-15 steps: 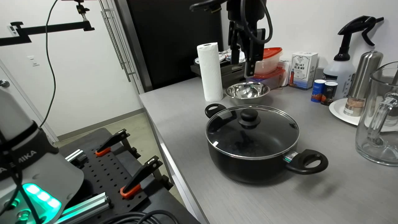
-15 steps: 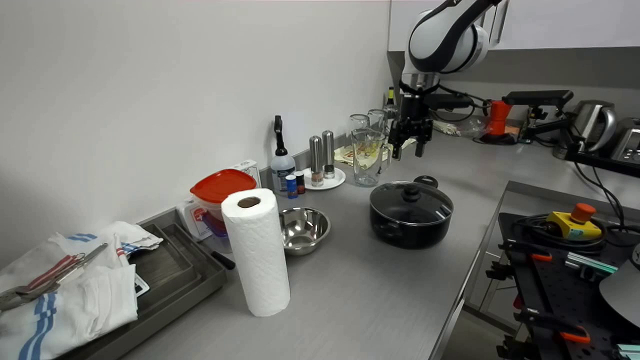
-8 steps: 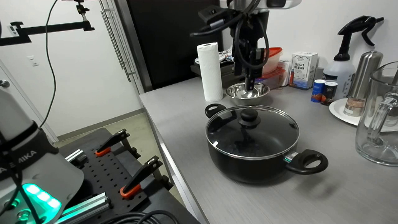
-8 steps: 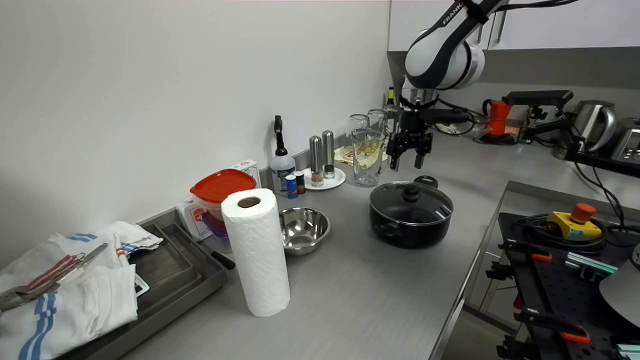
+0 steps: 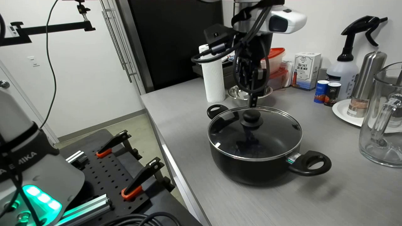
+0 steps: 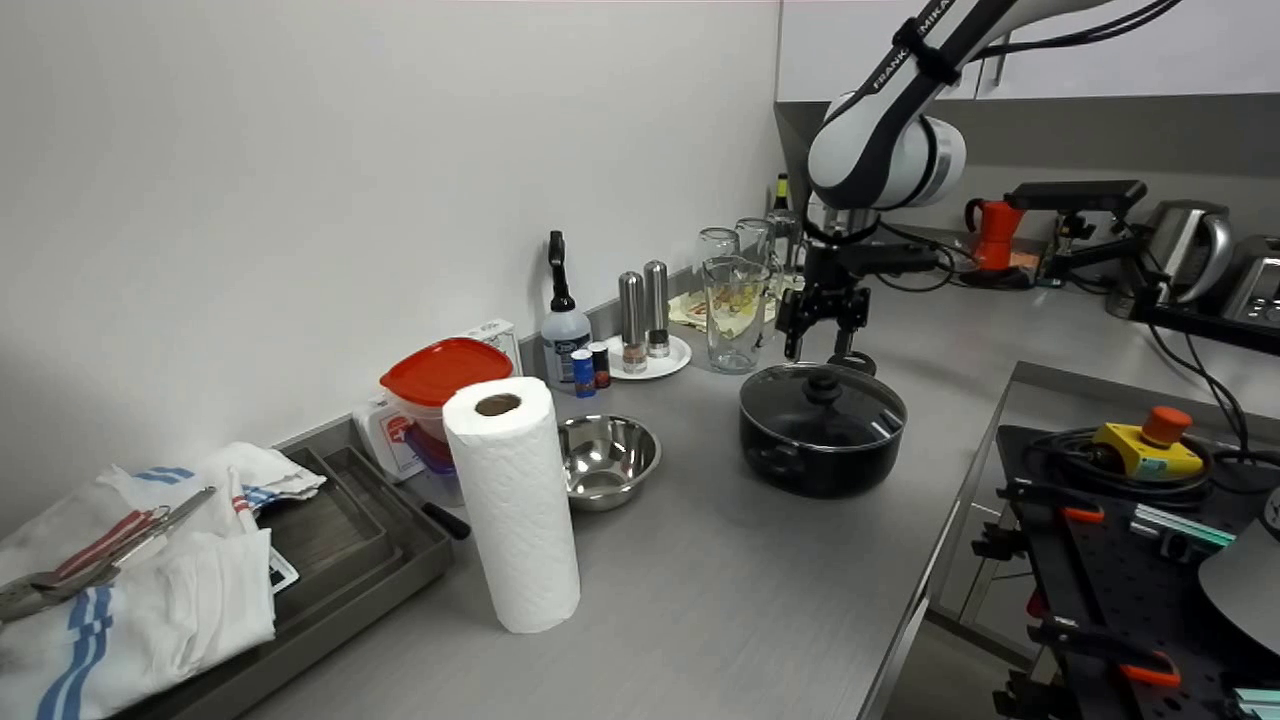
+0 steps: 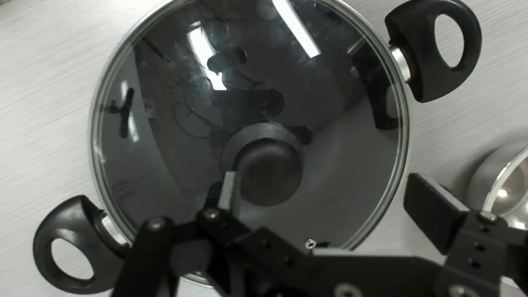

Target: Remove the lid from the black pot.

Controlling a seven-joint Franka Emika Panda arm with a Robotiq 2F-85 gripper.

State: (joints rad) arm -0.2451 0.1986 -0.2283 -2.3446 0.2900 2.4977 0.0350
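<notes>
A white wall (image 6: 300, 200) backs our grey table (image 6: 680, 600), which carries the black pot (image 5: 251, 172); the glass lid (image 5: 260, 138) sits flat on top. We judge the approach in hand: above hangs the tool (image 7: 324, 192), spread wide, holding nothing. Next, we should lower it astride the black knob (image 7: 270, 173) and pinch before lifting.

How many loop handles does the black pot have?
2 on the black pot: in the wrist view, one loop handle at upper right, the other loop handle at lower left. None seems hidden.
</notes>
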